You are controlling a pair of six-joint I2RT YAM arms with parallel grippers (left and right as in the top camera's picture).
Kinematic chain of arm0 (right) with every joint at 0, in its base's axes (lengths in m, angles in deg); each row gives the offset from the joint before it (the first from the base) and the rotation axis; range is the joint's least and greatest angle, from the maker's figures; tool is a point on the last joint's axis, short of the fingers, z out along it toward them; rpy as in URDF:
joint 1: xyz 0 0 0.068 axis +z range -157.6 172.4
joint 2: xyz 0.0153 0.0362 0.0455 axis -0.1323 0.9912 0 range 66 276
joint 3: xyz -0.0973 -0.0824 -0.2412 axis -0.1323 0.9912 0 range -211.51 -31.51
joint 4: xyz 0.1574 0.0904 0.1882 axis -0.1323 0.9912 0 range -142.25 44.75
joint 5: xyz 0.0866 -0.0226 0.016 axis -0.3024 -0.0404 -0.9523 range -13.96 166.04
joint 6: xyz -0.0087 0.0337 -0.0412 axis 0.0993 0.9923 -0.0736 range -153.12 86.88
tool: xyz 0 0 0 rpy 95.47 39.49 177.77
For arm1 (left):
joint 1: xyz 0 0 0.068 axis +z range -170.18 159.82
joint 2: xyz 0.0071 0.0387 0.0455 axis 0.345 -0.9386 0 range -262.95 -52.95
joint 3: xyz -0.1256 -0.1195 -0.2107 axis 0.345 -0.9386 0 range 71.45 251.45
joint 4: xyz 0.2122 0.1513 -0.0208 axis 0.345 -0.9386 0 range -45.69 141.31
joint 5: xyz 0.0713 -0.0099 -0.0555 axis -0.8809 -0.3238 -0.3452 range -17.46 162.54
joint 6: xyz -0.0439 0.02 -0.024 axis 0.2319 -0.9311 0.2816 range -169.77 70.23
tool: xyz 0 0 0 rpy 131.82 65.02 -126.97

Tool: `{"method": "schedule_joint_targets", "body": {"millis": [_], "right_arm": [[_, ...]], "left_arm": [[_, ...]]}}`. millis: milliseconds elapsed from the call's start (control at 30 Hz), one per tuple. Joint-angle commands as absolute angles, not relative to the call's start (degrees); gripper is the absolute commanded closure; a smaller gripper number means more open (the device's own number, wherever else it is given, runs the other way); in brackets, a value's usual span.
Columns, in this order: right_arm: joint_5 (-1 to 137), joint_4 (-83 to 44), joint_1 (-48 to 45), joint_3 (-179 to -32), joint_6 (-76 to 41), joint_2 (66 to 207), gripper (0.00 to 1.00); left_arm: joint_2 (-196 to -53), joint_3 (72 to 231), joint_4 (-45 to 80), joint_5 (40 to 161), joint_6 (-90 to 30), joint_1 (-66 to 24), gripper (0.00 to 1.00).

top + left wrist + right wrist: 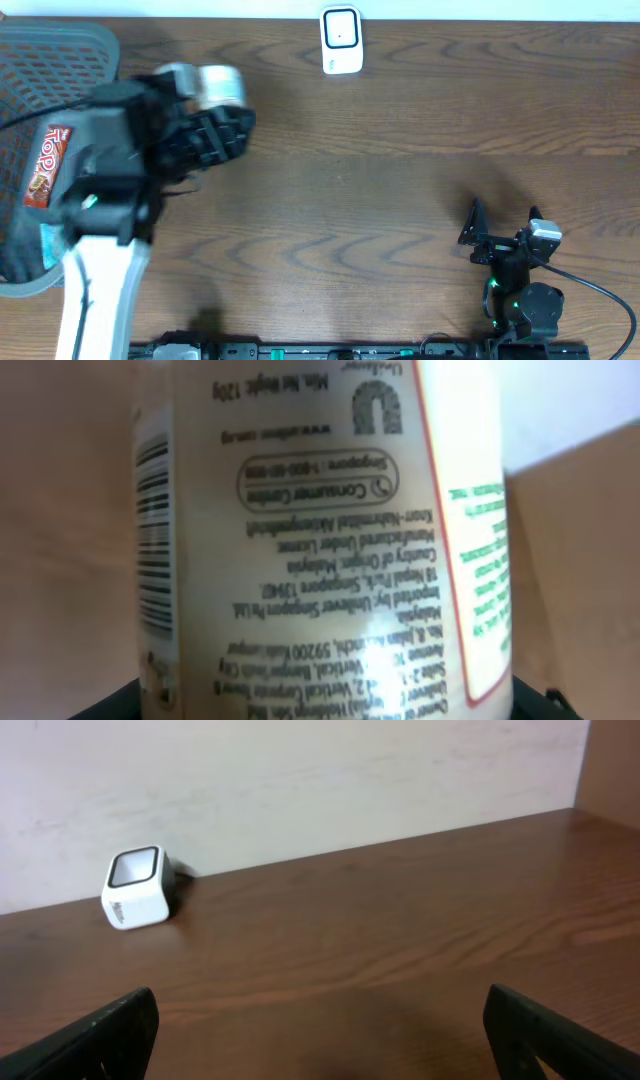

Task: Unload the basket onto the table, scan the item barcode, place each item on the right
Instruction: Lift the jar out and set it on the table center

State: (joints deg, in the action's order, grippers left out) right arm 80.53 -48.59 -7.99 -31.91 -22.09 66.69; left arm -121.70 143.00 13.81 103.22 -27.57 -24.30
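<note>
— Where do we find the container (210, 88)?

— At the left of the table (400, 180), just right of the grey mesh basket (60, 40). From overhead we see it as a pale cylinder with a greyish end, sticking out past the black fingers of the left gripper (205, 108).

— So do we call that a grip?

— We do. The fingers are clamped on the container, one to each side. In the left wrist view its cream label fills nearly the whole frame, with the print upside down to that camera.

— Can we see the barcode (155, 540)?

— Yes, as a strip of black bars along the left edge of the label, curving away round the side. On the right edge we see a red-bordered panel with green lettering, too blurred to read.

— And the scanner (341, 40)?

— It is a small white box with a dark window, standing at the far edge of the table against the pale wall. It is well apart from the container, farther back and to the right.

— What of the right gripper (505, 228)?

— It is held up over the near right of the table. Its fingers (100, 1035) stand wide apart with only bare wood between them, and its wrist camera looks across at the scanner.

— Anything in the basket?

— We see a red packet (47, 165) lying inside, in full view beside the left arm.
</note>
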Motion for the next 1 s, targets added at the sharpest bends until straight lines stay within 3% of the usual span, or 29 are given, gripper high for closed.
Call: {"method": "schedule_joint_targets", "body": {"millis": [0,333,667,967], "right_arm": [[80.60,-48.37,-7.51,-31.82,-22.92,66.38,0.01],[80.60,-48.37,-7.51,-31.82,-22.92,66.38,0.01],[80.55,-48.37,-7.51,-31.82,-22.92,66.38,0.01],[80.53,-48.37,-7.51,-31.82,-22.92,66.38,0.01]], "left_arm": [[-127.47,143.67,13.99,101.40,-20.86,-28.65,0.32],[-142.81,143.67,9.02,101.88,-5.15,-33.96,0.32],[-147.47,143.67,12.28,104.40,13.37,-37.05,0.32],[-148.98,143.67,13.31,103.13,18.53,-40.52,0.31]]}}
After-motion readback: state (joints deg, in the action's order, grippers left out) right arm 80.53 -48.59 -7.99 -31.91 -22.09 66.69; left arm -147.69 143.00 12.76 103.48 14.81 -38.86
